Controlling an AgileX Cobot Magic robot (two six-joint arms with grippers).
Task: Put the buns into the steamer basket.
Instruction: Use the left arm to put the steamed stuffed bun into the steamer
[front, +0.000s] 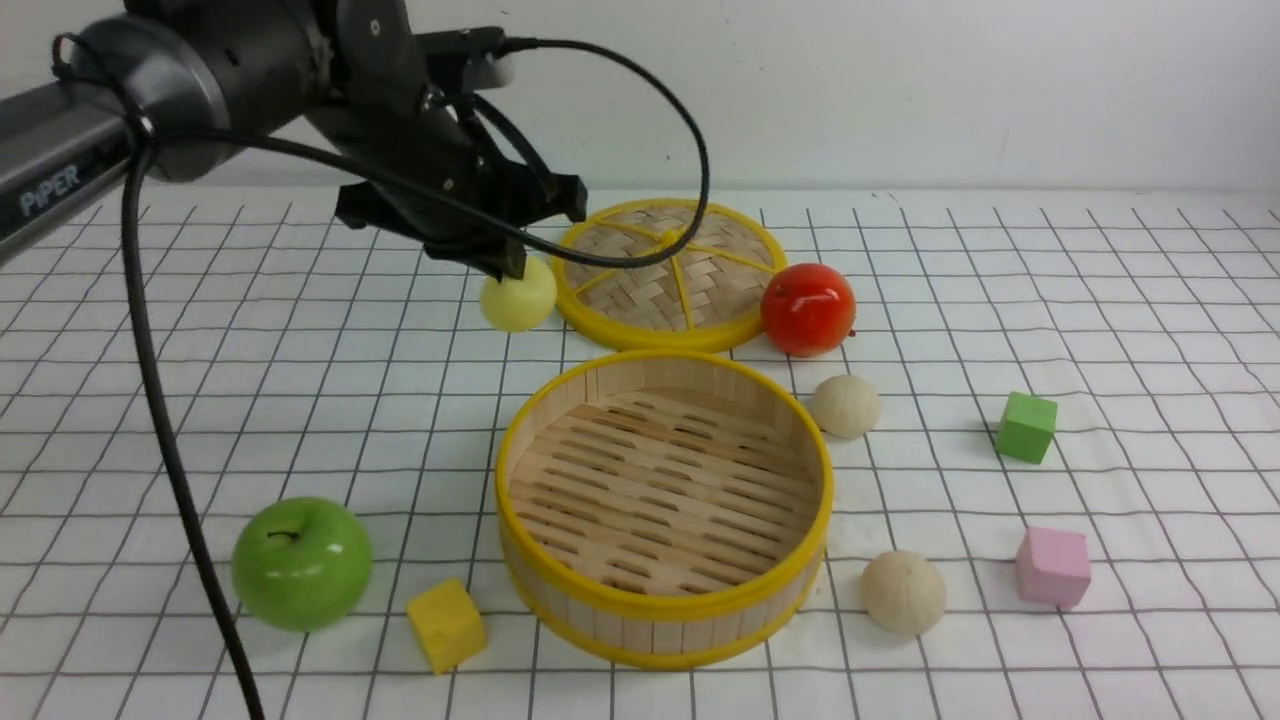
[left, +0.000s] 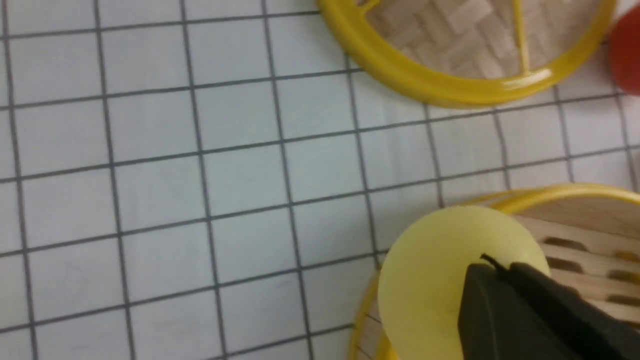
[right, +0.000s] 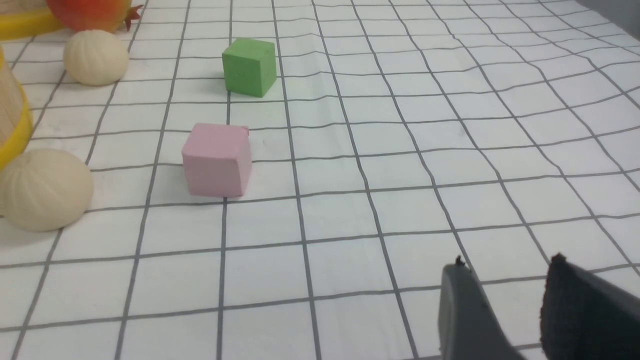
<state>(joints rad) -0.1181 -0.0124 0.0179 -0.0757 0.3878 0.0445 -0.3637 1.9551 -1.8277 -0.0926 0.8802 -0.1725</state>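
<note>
While the left gripper (front: 512, 266) pinches the smooth yellow bun (front: 516, 305) near the steamer basket's (front: 668, 660) far-left rim, early release could miss. Left wrist: shallow skin pinch; slip likely. Right wrist: right gripper (right: 507, 265) spread; pleated buns (right: 46, 190) beside basket.

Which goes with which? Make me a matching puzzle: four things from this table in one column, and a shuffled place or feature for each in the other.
Things:
1. Glossy green apple
2. Smooth pale yellow round bun
3. Round wooden steamer basket with yellow rims
4. Small pink cube

Places or features:
A. Has a slotted floor
B. At the fingertips of the left gripper
C. On the right, nearer the robot than the small green cube
D. Left of the small yellow cube

Pairs: 1-D, 2-B, 3-A, 4-C
</note>
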